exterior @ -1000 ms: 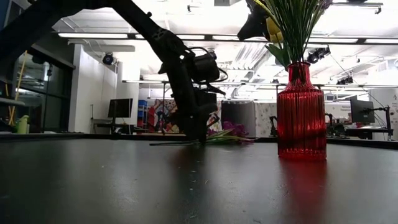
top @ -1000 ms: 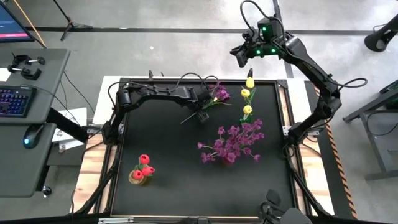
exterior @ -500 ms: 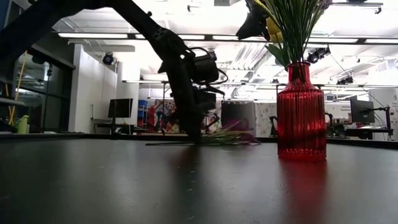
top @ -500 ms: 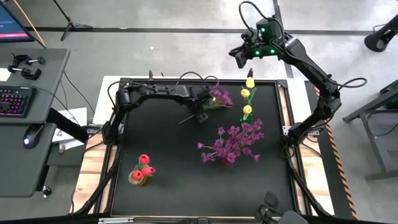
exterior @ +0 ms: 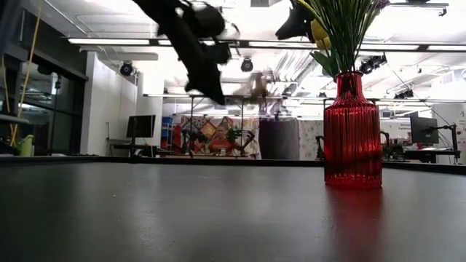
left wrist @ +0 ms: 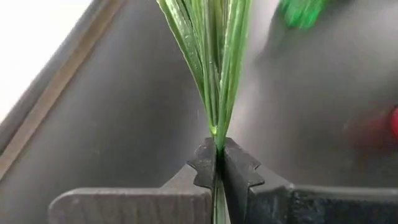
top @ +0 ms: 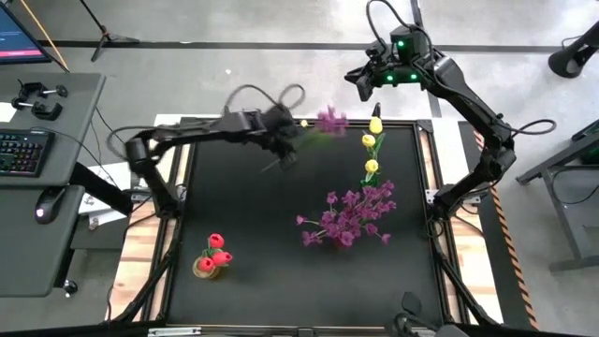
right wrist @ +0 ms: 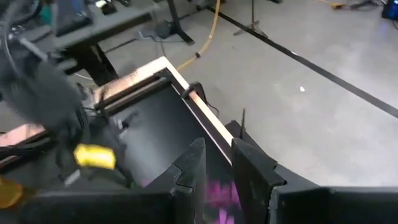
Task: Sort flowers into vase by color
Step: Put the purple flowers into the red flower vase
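My left gripper (top: 284, 150) hangs above the far middle of the black table (top: 253, 215), shut on a purple spray (top: 329, 120) with green leaves. In the low view the gripper (exterior: 216, 94) is high above the tabletop, with the blurred spray (exterior: 262, 81) beside it. My right gripper (top: 360, 84) waits high beyond the table's far right corner. Its fingers (right wrist: 198, 168) stand a little apart with nothing between them. Yellow tulips (top: 372, 140) stand at the far right; I cannot make out their vase. My left gripper pinches the spray's bundle of thin green stems (left wrist: 217, 134) between its two fingers, which slant downward and lie across the stems. Green strands fan out beyond the fingertips. The bare stem end (top: 272, 168) sticks out on the gripper's other side. The spray is clear of the table.
A red ribbed vase (exterior: 353, 131) holds a purple bouquet (top: 348, 215) right of the middle. Red tulips (top: 217, 251) stand in a small vase at the near left. Bare tabletop lies between them. A desk with a keyboard (top: 23, 150) stands left of the table.
My left gripper has risen from the tabletop and carried the purple spray with it. The spray lay on the table a second ago, tipped up half a second ago, and now hangs clear.
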Robot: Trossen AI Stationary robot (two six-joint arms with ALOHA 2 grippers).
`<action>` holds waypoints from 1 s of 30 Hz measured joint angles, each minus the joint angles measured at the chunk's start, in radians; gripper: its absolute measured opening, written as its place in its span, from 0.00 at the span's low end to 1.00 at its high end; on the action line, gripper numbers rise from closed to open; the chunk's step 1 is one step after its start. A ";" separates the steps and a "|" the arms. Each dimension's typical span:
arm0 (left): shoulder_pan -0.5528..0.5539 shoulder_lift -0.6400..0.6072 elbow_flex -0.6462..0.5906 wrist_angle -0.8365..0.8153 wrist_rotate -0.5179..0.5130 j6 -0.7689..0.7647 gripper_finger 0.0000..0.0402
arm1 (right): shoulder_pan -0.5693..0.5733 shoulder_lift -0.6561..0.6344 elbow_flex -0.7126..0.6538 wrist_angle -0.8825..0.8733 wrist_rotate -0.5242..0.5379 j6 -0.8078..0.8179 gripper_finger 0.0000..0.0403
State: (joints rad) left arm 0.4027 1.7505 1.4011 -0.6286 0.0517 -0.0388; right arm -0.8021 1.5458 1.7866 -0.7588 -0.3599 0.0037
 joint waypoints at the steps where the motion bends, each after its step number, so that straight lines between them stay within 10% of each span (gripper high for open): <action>1: 0.006 -0.040 -0.025 0.039 0.001 0.001 0.00 | 0.000 -0.008 0.000 0.000 -0.009 0.000 0.17; 15: 0.002 -0.361 -0.570 1.050 0.347 -0.351 0.00 | 0.040 -0.178 0.000 -0.190 -0.130 0.038 0.17; 30: -0.289 -0.249 -0.593 1.534 -0.163 -0.512 0.00 | 0.331 -0.338 -0.002 -0.478 -0.129 -0.064 0.17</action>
State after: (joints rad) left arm 0.1138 1.5015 0.8085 0.9055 -0.1114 -0.5507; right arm -0.4710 1.2079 1.7847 -1.2365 -0.4886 -0.0599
